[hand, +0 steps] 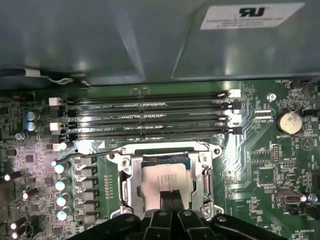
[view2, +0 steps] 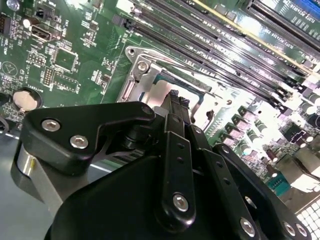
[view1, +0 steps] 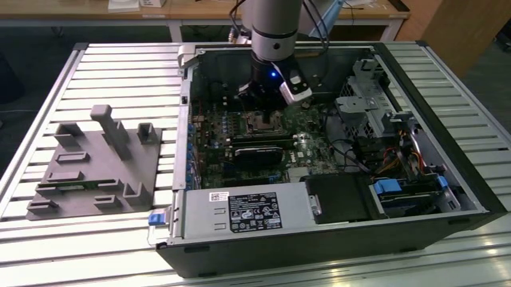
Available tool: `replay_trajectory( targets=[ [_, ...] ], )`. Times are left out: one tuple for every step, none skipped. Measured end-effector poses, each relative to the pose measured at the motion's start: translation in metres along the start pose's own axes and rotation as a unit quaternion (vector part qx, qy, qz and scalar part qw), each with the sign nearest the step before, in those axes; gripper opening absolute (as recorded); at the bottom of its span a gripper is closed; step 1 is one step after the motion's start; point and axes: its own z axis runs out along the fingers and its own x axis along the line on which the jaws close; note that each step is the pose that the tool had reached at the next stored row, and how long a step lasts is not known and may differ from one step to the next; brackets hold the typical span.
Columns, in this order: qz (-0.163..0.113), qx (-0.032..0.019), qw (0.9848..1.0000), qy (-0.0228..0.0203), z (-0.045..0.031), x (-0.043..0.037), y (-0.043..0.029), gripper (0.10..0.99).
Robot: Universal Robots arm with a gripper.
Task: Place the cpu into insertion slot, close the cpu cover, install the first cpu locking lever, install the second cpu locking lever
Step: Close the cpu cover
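Observation:
The cpu [hand: 161, 179] lies flat in the insertion slot [view1: 260, 123], its silvery face showing through the window of the cpu cover [hand: 131, 176]. The cover is down around the chip. My gripper [hand: 173, 199] is shut with nothing between its fingers, and its tips sit over the edge of the chip's face. In the second wrist view the closed gripper [view2: 176, 104] points down at the cover's silver frame [view2: 146, 82]. A thin wire locking lever [hand: 92, 155] runs along one side of the socket; I cannot tell whether it is latched. In the exterior view the gripper [view1: 265, 107] hangs just above the socket.
Several long black memory slots [hand: 150, 117] run beside the socket, with a row of capacitors [hand: 60, 192] on another side. The case wall [hand: 100, 45] rises beyond the memory slots. A drive cage [view1: 363, 107] and cables [view1: 391, 158] fill the case toward the exterior view's right. A grey fixture block [view1: 96, 164] stands outside.

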Motion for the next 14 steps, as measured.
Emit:
replay_trajectory(
  targets=[
    [0.000,0.0001,1.0000,0.0000,0.0001,0.0012,-0.0002,0.106],
    [0.000,0.0001,1.0000,0.0000,0.0002,0.0029,-0.0003,0.106],
    [0.000,0.0001,1.0000,0.0000,0.0003,0.0048,-0.0004,0.106],
    [0.000,0.0000,1.0000,0.0000,0.0004,0.0069,-0.0005,0.106],
    [0.000,0.0001,1.0000,0.0000,0.0005,0.0089,-0.0007,0.106],
    [0.000,0.0001,1.0000,0.0000,0.0006,0.0108,-0.0008,0.106],
    [0.000,0.0001,1.0000,0.0000,0.0008,0.0129,-0.0009,0.106],
    [0.000,0.0001,1.0000,0.0000,0.0010,0.0150,-0.0011,0.106],
    [0.000,0.0001,1.0000,0.0000,0.0013,0.0174,-0.0012,0.106],
    [0.000,0.0001,1.0000,0.0000,0.0015,0.0198,-0.0014,0.106],
    [0.000,0.0000,1.0000,0.0000,0.0019,0.0224,-0.0015,0.106],
    [0.000,0.0000,1.0000,0.0000,0.0023,0.0240,-0.0016,0.106],
    [0.000,0.0000,1.0000,0.0000,0.0031,0.0253,-0.0017,0.106],
    [0.000,0.0000,1.0000,0.0000,0.0039,0.0261,-0.0018,0.106]
  ],
)
